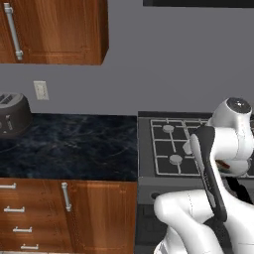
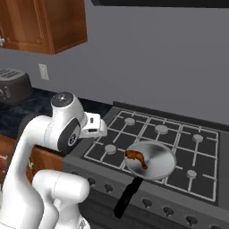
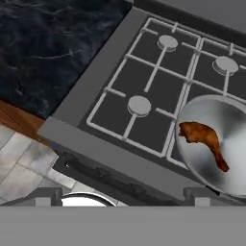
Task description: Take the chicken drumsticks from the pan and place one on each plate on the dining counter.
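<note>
The pan (image 2: 150, 160) sat on the front middle part of the stove (image 2: 179, 147), over the grey grates. Its black handle (image 2: 127, 198) pointed out past the front edge of the stove, above the row of knobs (image 2: 167, 210). One drumstick (image 2: 136, 158), dark reddish-brown, lay inside the pan on its left half. In the hand view the same drumstick (image 3: 204, 141) lay in the pan (image 3: 216, 144) with the thick end toward the burners and the thin end toward the pan's near rim. Only one drumstick could be seen in the pan.

The pincer (image 3: 122, 194) was fully open and had hold of nothing. Its two grey tips (image 3: 45, 196) stood far apart at the bottom of the hand view. It hung above the front edge of the stove, to the left of the pan and apart from it. In the right base view the white hand (image 2: 91, 125) was over the left front corner of the stove, near the front left burner (image 2: 110, 149).

To the left of the stove lay a black marbled worktop (image 1: 74, 146) over brown wooden drawers (image 1: 20, 216). A dark toaster (image 1: 12, 114) stood at the left end of this worktop, against the grey wall. A white socket (image 1: 41, 90) was on the wall above it, and a wooden wall cupboard (image 1: 54, 30) hung higher up. Under the stove front, light floor tiles (image 3: 21, 166) were visible in the hand view.
</note>
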